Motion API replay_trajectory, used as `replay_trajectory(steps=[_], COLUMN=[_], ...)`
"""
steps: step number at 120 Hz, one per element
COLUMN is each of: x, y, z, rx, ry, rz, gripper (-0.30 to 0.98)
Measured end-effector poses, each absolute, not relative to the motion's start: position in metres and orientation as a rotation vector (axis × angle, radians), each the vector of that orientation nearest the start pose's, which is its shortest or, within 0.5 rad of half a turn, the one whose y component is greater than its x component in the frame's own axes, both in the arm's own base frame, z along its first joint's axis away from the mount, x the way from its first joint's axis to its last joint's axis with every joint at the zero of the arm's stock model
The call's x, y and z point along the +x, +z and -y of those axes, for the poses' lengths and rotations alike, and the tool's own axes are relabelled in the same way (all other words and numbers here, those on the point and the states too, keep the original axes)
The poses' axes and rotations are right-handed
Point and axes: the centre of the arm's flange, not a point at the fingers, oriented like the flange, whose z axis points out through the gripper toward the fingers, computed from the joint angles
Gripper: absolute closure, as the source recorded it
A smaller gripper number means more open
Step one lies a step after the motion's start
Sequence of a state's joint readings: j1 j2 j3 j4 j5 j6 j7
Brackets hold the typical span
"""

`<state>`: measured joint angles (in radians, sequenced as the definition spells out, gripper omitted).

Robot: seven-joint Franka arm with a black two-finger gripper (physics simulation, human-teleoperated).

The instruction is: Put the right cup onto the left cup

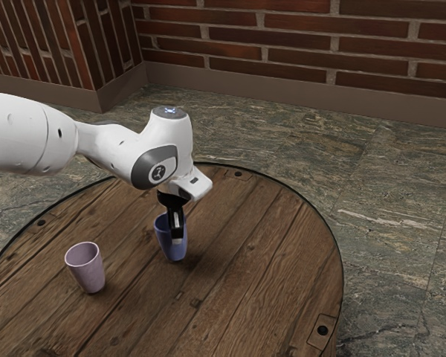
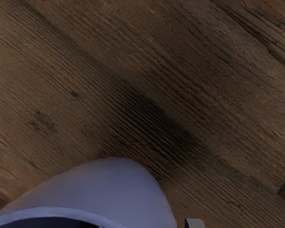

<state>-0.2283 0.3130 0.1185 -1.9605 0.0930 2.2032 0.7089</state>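
Observation:
My gripper (image 1: 177,229) is lowered at the blue cup (image 1: 163,242), which stands upright on the round wooden table. One finger reaches down in front of the cup's outer wall. In the wrist view the blue cup (image 2: 118,190) lies at the lower edge, with a fingertip beside its outside wall and a slim gap between them; a dark part shows inside the rim. The fingers stand apart, so the gripper is open around the cup's wall. A pink cup (image 1: 89,269) stands upright, apart from the blue one, toward the exterior view's left.
Bare planks of the round table (image 1: 260,260) extend toward the exterior view's right. A dark metal rim runs around its edge, with small bolted plates. Stone floor and a brick wall lie beyond.

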Motion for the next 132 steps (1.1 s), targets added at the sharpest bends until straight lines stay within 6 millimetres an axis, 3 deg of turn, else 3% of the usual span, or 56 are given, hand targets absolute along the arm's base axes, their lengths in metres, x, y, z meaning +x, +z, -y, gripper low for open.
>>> replay_trajectory(steps=[17,46,69,90,102,116,132], x=[0.599,0.598,0.582,0.534,0.501,0.469,0.449], y=[0.311,0.322,0.359,0.420,0.444,0.454,0.448], z=[0.069,0.073,0.069,0.058,0.048,0.036,0.015], rx=[-2.757,-2.678,-2.681,-2.687,-2.696,-2.710,-2.744], ry=[0.145,0.141,0.098,0.045,0.040,0.060,0.128], rz=[-1.291,-1.293,-1.247,-1.196,-1.162,-1.121,-1.048], gripper=[0.67,0.75,0.77,0.78,0.78,0.78,0.78])
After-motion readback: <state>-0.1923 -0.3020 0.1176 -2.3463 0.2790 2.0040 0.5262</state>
